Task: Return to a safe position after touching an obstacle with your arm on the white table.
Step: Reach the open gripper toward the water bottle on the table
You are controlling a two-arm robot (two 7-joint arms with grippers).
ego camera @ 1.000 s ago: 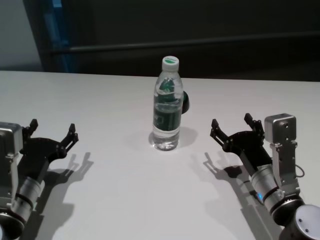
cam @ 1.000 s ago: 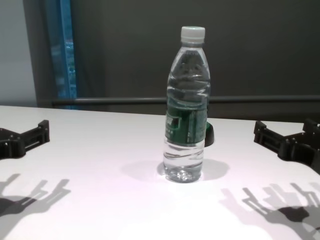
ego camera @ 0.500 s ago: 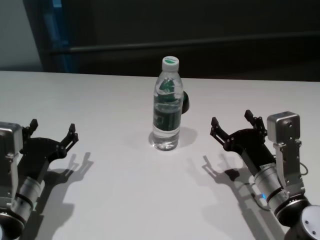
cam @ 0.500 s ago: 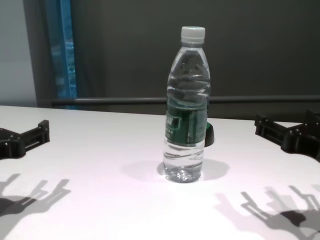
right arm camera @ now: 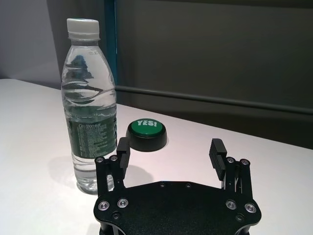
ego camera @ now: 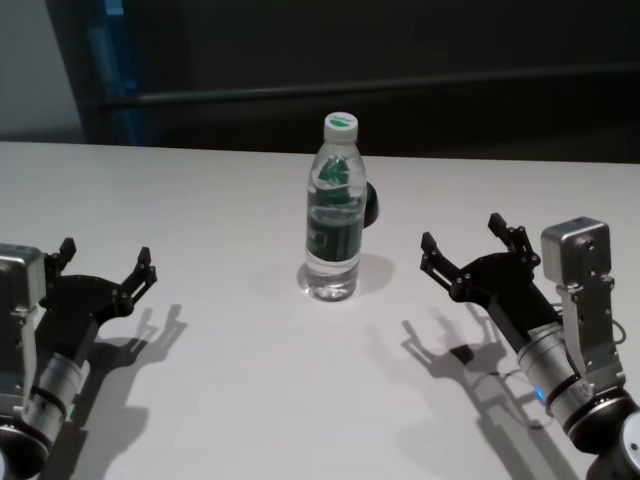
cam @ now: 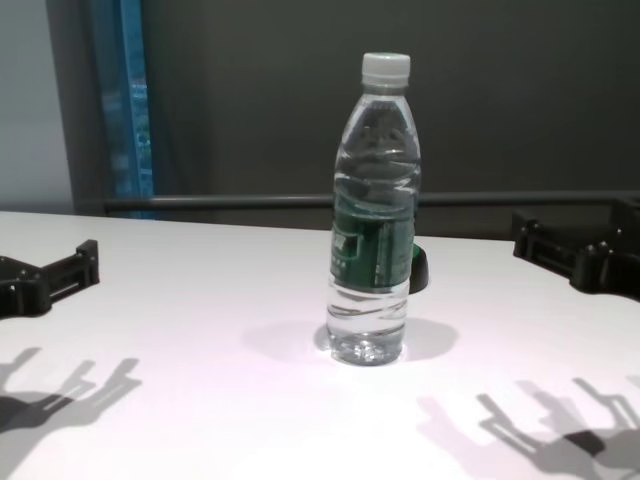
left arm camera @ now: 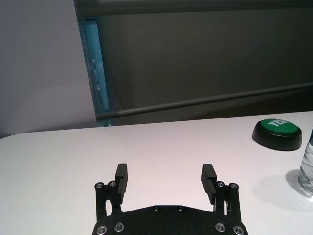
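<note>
Bottle [ego camera: 335, 210], clear with a white cap and a green label band, stands upright on the white surface [ego camera: 220, 380], between the two grippers and a little ahead of both. It is well apart from the right gripper [ego camera: 470, 252], which hovers above the surface with its fingers [right arm camera: 215, 151] spread wide and nothing between them, casting a shadow below. From that gripper, the bottle is ahead and toward the robot's left. A low black button [right arm camera: 146, 133] with a green top sits just behind the bottle, farther from both grippers. The left gripper [ego camera: 105, 262] hangs over the surface on the bottle's other side, well clear of it, its fingers [left arm camera: 121, 177] also spread and holding nothing.
</note>
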